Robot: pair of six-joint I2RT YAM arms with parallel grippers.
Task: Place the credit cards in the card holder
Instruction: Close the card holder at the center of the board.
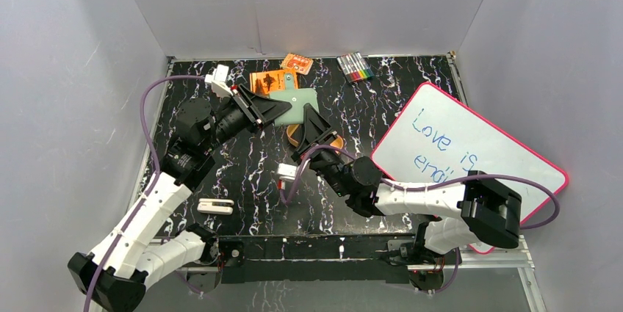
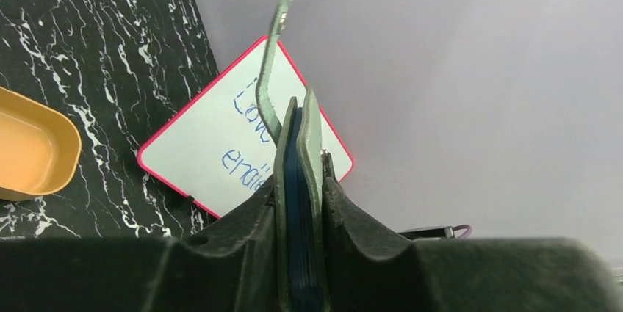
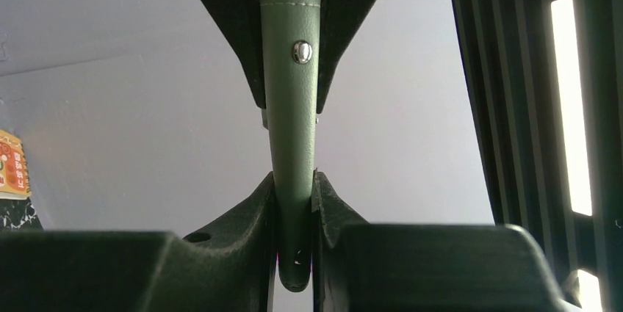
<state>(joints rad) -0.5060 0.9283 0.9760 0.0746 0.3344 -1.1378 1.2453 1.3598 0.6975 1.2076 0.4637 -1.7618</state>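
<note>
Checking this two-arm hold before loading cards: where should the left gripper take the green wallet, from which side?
Likely the folded body, pinched across its thickness from the left: the card holder is edge-on to the left gripper, and the right gripper occupies the near-right side.

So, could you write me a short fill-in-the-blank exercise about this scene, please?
1. The left gripper and the right gripper both clamp the ____ card holder.
2. The first word written on the whiteboard is ____.
3. The golden tin lies partly beneath the ____ gripper.
Missing words: green; Love; right.
</note>
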